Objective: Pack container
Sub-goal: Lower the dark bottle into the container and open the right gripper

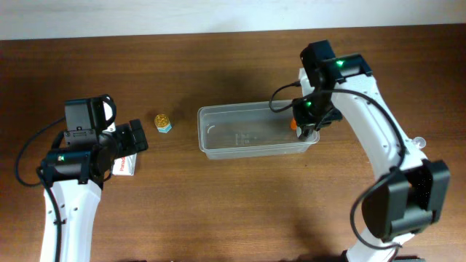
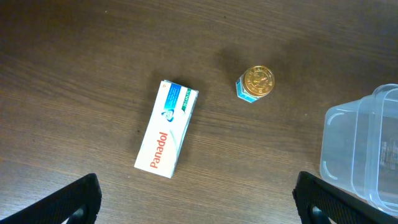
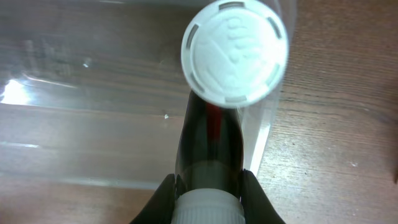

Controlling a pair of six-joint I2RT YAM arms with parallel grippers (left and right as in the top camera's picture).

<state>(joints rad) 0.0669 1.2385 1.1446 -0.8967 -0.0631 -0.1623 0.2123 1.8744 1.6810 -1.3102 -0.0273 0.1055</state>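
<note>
At the center of the tabletop (image 1: 218, 58) sits the clear container (image 1: 240, 136). The right wrist view shows the right end effector (image 3: 208, 186) pinching a white-capped bottle (image 3: 235, 53) over the container's right end. The left end effector (image 2: 196, 190) hovers with its fingers spread above a Panadol box (image 2: 166, 129) and a gold-lidded jar (image 2: 256, 83).

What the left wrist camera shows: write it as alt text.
A white Panadol box lies flat on a dark wooden table, a small gold-capped jar to its upper right. The corner of a clear container enters at right; the open left gripper frames the bottom.
</note>
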